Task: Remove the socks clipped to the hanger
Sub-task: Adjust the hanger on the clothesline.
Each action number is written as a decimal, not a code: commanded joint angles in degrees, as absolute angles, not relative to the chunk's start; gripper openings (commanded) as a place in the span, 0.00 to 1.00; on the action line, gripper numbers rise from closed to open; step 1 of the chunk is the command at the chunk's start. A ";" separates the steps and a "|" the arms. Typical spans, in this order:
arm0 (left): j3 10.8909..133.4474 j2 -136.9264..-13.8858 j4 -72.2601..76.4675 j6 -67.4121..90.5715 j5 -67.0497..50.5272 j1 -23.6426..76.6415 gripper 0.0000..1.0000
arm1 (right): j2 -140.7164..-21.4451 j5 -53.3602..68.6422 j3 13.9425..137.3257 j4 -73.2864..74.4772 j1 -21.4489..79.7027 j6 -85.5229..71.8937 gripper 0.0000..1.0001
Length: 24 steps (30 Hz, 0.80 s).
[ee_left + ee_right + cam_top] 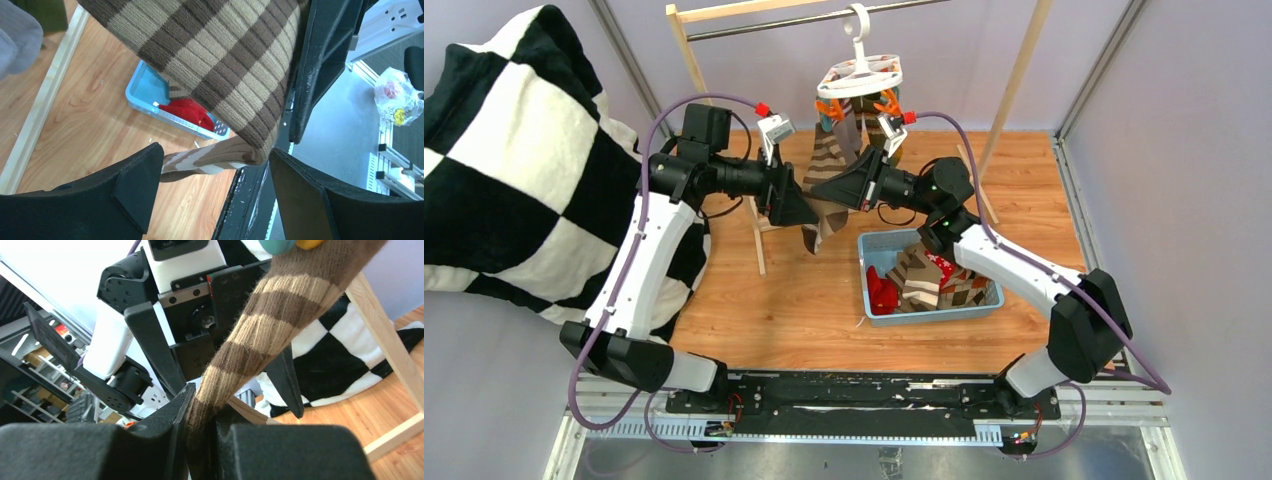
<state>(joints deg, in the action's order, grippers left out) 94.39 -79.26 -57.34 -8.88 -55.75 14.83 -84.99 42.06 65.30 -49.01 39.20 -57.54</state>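
The white oval hanger hangs by its hook from the rod, with orange and teal clothespins under it. A brown-and-tan striped sock dangles from one clip. My right gripper is shut on this sock; in the right wrist view the fabric runs down into the pinched jaws of the gripper. My left gripper is starting to close around the sock. In the left wrist view the sock hangs above the wide-apart fingers of the gripper, its striped toe between them.
A blue basket on the wooden floor at the right holds several loose socks, a red one among them. The wooden rack's rod and legs frame the hanger. A black-and-white checkered blanket drapes at the left.
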 commanded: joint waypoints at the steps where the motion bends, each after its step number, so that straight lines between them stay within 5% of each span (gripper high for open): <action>1: 93.78 -79.93 -57.74 -10.31 -57.84 15.78 0.83 | -86.85 43.64 67.47 -55.40 38.75 -65.05 0.20; 7: 93.45 -80.35 -57.83 -9.81 -59.99 16.26 0.72 | -89.46 44.01 67.22 -60.33 38.71 -70.23 0.22; 10: 92.81 -80.11 -57.83 -9.46 -59.99 16.26 0.51 | -88.50 42.82 66.38 -56.98 38.68 -67.88 0.28; 12: 92.29 -79.78 -57.83 -9.13 -59.42 16.26 0.30 | -86.87 40.86 65.74 -52.16 38.59 -64.21 0.38; 15: 91.08 -79.13 -57.83 -8.79 -57.74 16.26 0.14 | -83.85 36.60 65.99 -41.82 38.52 -56.59 0.52; 20: 90.08 -78.41 -57.82 -8.76 -55.61 16.26 0.00 | -80.13 27.13 66.77 -32.86 38.17 -47.27 0.65; 24: 90.88 -78.41 -57.76 -8.14 -54.65 16.26 0.00 | -78.97 20.52 67.51 -29.86 37.69 -43.08 0.67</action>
<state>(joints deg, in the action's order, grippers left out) 90.50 -79.85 -57.34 -8.86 -56.10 15.90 -80.84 29.30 65.98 -35.64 38.83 -50.83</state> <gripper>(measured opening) 0.021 0.665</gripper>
